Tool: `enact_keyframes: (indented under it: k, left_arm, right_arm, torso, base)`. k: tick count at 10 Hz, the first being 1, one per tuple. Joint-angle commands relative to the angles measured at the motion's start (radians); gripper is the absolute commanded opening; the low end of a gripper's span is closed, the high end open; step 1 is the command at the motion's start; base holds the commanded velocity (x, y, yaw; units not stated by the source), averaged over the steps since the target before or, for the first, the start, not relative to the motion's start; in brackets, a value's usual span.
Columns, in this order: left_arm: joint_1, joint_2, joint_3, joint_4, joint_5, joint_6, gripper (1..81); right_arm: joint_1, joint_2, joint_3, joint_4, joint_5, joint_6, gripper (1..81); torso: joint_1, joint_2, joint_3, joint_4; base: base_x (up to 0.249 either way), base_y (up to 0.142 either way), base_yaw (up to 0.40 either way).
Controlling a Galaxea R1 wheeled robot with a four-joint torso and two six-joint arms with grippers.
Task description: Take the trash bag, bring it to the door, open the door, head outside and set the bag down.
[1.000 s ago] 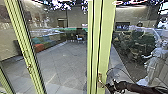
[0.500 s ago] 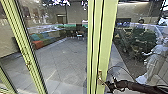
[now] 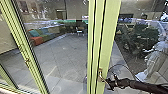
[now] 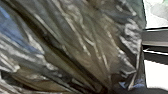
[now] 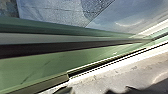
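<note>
My right gripper [image 3: 110,83] is at the handle [image 3: 100,75] on the green door frame [image 3: 106,45] in the head view, its arm coming in from the right. The right wrist view has the green door edge [image 5: 50,65] running slantwise, with dark gripper parts low in that picture. Close to the camera in the left wrist view is the dark, shiny trash bag [image 4: 82,47], its plastic gathered into folds. How the right gripper's fingers stand on the handle cannot be made out.
Through the glass lies a paved floor [image 3: 62,55], with a colourful sofa [image 3: 37,40] along the left wall and a chair [image 3: 80,30] farther back. Another green post [image 3: 26,58] stands at left. Plants [image 3: 140,37] and a pale figure [image 3: 156,60] show at right.
The head camera's picture has shifted, the scene sliding slightly. My right gripper has stayed beside the handle.
</note>
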Motion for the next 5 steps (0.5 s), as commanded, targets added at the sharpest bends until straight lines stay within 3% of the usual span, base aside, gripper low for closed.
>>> enact_keyframes:
  k: [1,5]
  left_arm:
    - [-0.022,-0.009,0.005,-0.012,0.102,0.006,1.0]
    - [-0.014,0.004,0.003,-0.009,0.108,0.006,1.0]
  right_arm:
    - [0.078,-0.006,-0.009,-0.035,-0.217,0.037,81.1]
    - [0.153,-0.023,-0.010,-0.043,-0.172,0.034,81.1]
  torso:
    - [0.000,0.000,0.000,0.000]
    - [0.001,0.001,-0.002,0.000]
  base:
    - [0.000,0.000,0.000]
    - [0.000,0.000,0.000]
